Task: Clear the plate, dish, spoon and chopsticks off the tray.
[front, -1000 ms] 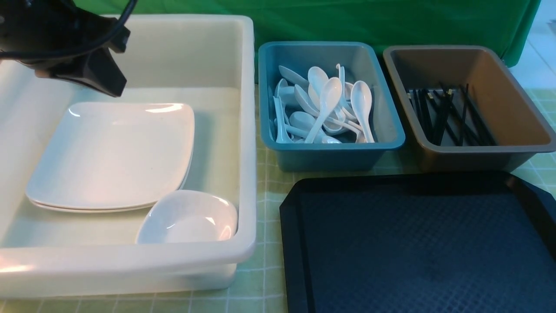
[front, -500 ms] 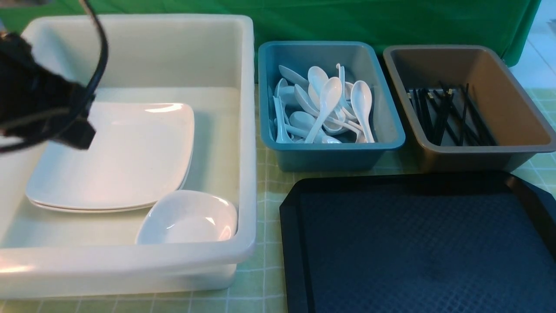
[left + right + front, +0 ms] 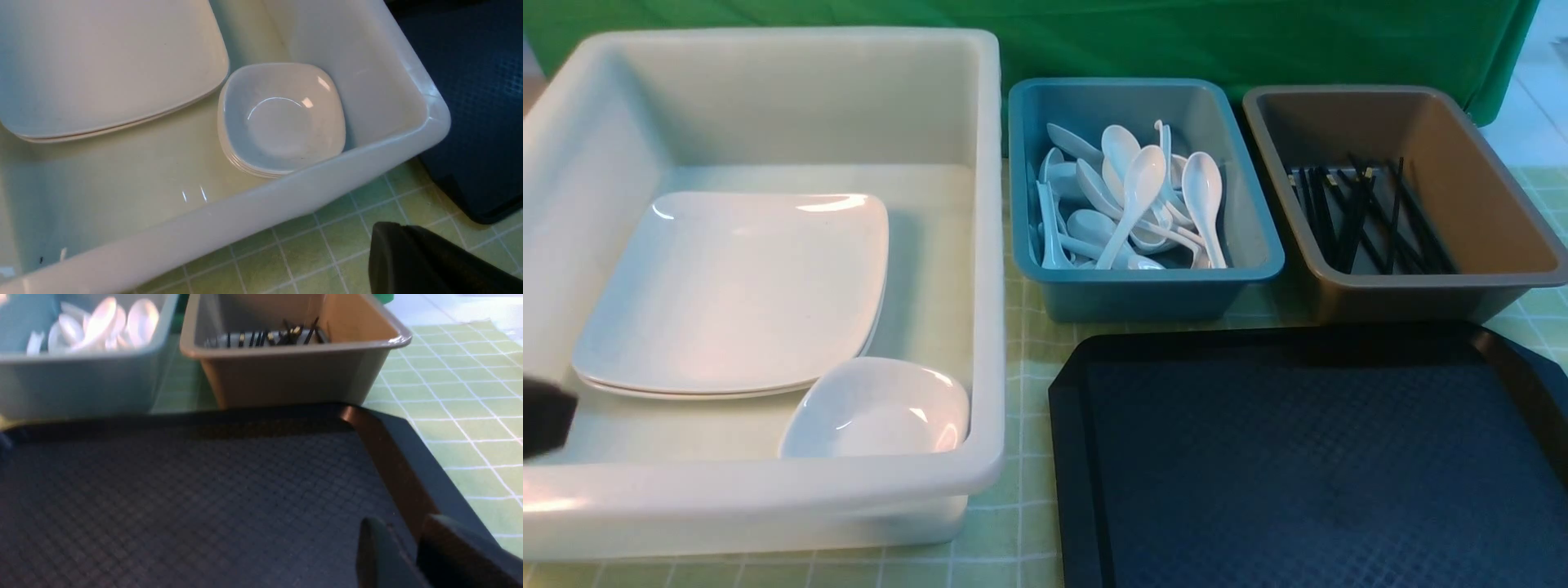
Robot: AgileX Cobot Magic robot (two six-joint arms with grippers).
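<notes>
- Front view: tray bare; plate in far-left white tub, spoons in teal bin, chopsticks in brown bin.
- Left gripper jaws closed, empty, near tub's near wall; could knock it.
- Right gripper low over tray's right rim, narrow gap, empty; may scrape rim.

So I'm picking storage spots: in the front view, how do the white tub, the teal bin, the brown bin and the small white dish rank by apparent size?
1. White tub, clearly largest.
2. Teal bin and brown bin: they look alike, and the brown one is cut by the frame edge, so I won't rank them.
3. Small white dish, smallest, sitting inside the tub.
</notes>
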